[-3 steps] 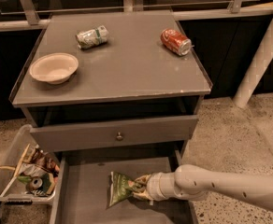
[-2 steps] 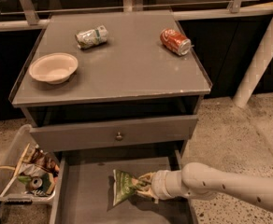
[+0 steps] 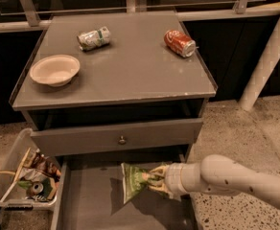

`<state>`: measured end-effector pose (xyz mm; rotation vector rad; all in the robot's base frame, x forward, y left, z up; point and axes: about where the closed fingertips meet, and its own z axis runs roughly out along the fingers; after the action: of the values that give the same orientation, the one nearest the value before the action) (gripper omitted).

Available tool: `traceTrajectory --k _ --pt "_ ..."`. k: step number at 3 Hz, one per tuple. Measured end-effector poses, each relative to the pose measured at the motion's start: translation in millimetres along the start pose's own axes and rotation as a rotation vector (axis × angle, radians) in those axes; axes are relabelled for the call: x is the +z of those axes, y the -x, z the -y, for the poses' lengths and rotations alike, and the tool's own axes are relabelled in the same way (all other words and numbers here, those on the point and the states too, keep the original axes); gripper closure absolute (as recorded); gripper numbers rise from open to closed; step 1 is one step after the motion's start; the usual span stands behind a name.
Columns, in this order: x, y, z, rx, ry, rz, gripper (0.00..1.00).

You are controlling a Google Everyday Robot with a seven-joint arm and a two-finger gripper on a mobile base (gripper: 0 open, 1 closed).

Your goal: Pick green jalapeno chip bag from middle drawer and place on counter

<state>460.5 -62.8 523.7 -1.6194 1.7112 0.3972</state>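
The green jalapeno chip bag (image 3: 134, 179) hangs tilted above the floor of the open middle drawer (image 3: 92, 206), casting a shadow beneath it. My gripper (image 3: 155, 180) reaches in from the right on a white arm and is shut on the bag's right end. The grey counter (image 3: 130, 66) lies above, over the closed upper drawer front with its small knob (image 3: 122, 140).
On the counter sit a pale bowl (image 3: 54, 70) at the left, a dented silver-green can (image 3: 93, 38) at the back and a red soda can (image 3: 179, 42) at the right. A clear bin of trash (image 3: 27, 180) stands left of the drawer. A white post (image 3: 269, 56) stands at the right.
My gripper has lifted the chip bag off the drawer floor and drawn it slightly up and right. The items on the counter have not moved.
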Motion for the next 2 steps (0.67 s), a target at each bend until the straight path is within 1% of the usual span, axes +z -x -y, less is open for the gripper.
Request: traceTrajectory --k 1,2 --pt "-54 21 29 -0.052 -0.044 -0.035 1.0" --pt "-118 46 64 -0.099 -0.084 -0.055 1.0"
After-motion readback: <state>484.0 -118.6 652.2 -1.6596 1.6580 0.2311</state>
